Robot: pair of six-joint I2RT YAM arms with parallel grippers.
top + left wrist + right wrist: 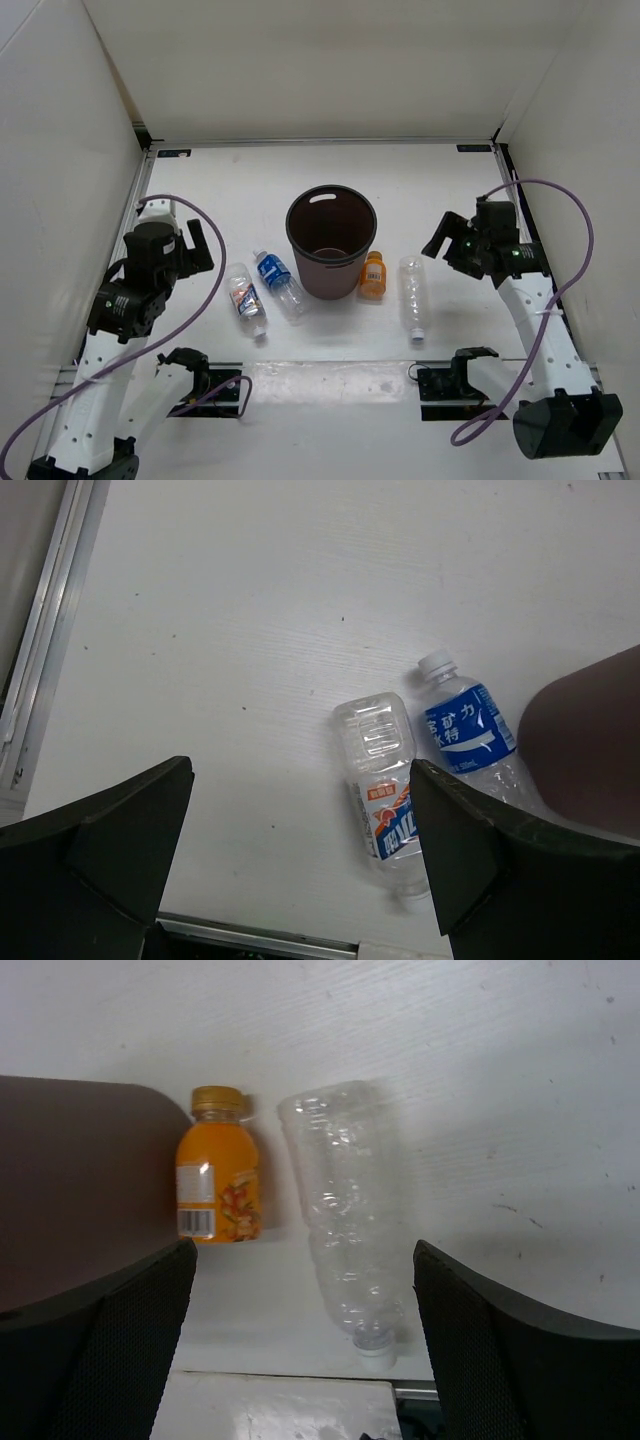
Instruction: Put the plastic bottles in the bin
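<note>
At the far left, we see the left gripper [193,247] with its black fingers spread wide and nothing between them. It is raised off the white table [480,200]. The clear, ribbed plastic bottle with the white-red label [246,298] lies on its side to its right and apart from it. Its long axis slants from far-left to near-right, and its cap points toward the near edge.

Just beside that one lies the clear bottle with the blue label and white cap [277,283], roughly parallel to it. Its cap points the other way, toward the far side, and its base end is close to the bin.

The round, tapered, dark maroon-brown plastic bin [330,280] stands upright in the middle, mouth open, with a handle slot near its rim.

On the bin's right, just beside it, we see the short orange bottle [372,275], cap toward the far side.

Next comes the clear unlabelled bottle [412,297], crinkled and transparent. It lies lengthwise, with its cap toward the near edge.

The right gripper [445,245] hangs to the right of that bottle, apart from it. Its fingers are parted and grip nothing. In the right wrist view the bottle shows between them.
</note>
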